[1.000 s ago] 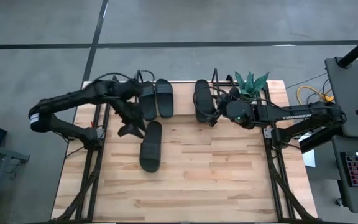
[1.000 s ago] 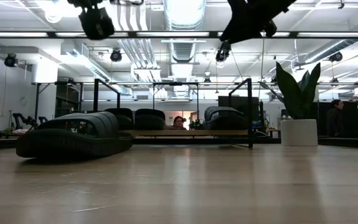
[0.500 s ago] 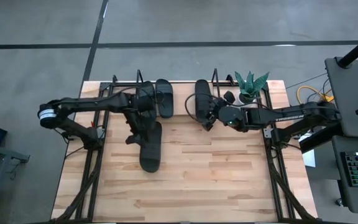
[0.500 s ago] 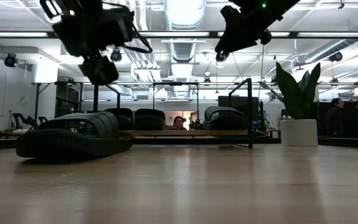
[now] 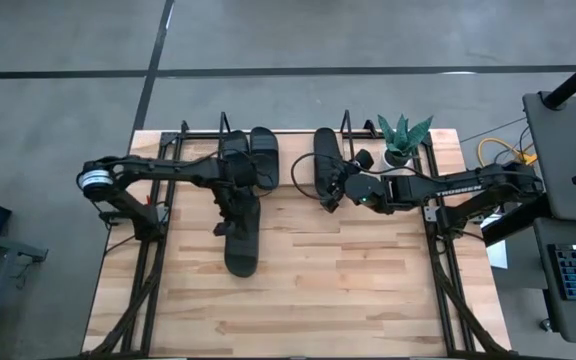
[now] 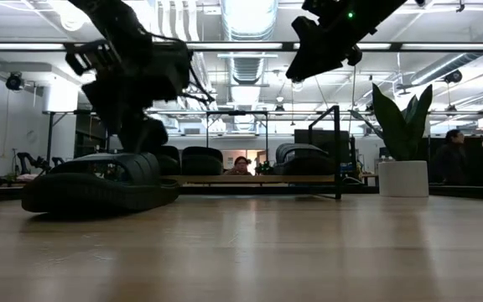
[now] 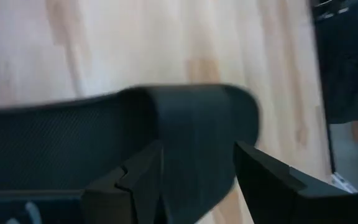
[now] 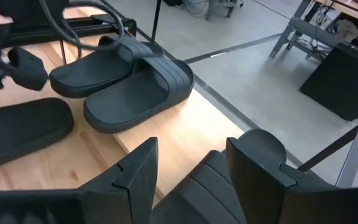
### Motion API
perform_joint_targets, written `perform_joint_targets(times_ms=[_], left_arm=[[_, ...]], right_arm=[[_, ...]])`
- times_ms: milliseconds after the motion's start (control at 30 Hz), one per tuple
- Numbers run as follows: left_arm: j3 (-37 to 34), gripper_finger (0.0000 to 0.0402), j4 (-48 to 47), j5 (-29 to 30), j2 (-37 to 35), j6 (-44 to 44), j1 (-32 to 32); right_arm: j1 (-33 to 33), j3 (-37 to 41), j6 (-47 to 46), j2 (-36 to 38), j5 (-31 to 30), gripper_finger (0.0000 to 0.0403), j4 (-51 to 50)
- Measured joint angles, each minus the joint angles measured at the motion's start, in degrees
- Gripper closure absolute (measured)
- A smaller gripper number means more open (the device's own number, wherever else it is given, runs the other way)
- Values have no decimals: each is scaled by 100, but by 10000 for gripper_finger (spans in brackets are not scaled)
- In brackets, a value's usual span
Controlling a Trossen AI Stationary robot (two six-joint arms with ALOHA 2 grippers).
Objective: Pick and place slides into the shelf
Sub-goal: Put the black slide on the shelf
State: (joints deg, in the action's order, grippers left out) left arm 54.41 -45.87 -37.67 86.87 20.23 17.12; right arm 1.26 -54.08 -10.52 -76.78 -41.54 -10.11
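One black slide (image 5: 243,237) lies alone on the tabletop, sole down. Three more slides (image 5: 239,158) (image 5: 264,156) (image 5: 325,160) rest on the shelf (image 5: 293,158) at the far edge. My left gripper (image 5: 230,208) is open and slants down over the loose slide. Its fingers stand on either side of that slide's strap (image 7: 197,112). My right gripper (image 5: 334,188) is open and hangs well above the shelf's right slide (image 6: 304,158), whose ridged strap (image 8: 197,193) shows between its fingers. My left gripper's fingers (image 7: 138,180) stand on either side of the loose slide's strap, coming slanting down from above and from the table's left. The slide stays flat on the table. I cannot tell whether the fingers touch it.
A potted plant (image 5: 404,135) stands at the far right corner, beside the shelf's wire end frame (image 6: 337,151). Bare tabletop (image 5: 348,280) stretches across the near half. People sit in the room beyond the table.
My left gripper has come down from high above the table to just over the loose slide's strap, drifting toward the table's right and tipping more downward. Its fingers have stayed open. My right gripper has sunk a little over the shelf. No slide has moved.
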Motion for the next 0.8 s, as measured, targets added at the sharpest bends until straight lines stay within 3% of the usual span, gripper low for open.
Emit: perform_joint_targets(times_ms=[300,567,800], left_arm=[[-16,222,-25,182,443,-24,2],[-32,225,-127,-381,344,11,-7],[-36,286,-226,-467,400,301,-12]], right_arm=[[0,0,4,11,1,223,4],[0,0,24,13,0,227,4],[0,0,68,16,-1,239,7]])
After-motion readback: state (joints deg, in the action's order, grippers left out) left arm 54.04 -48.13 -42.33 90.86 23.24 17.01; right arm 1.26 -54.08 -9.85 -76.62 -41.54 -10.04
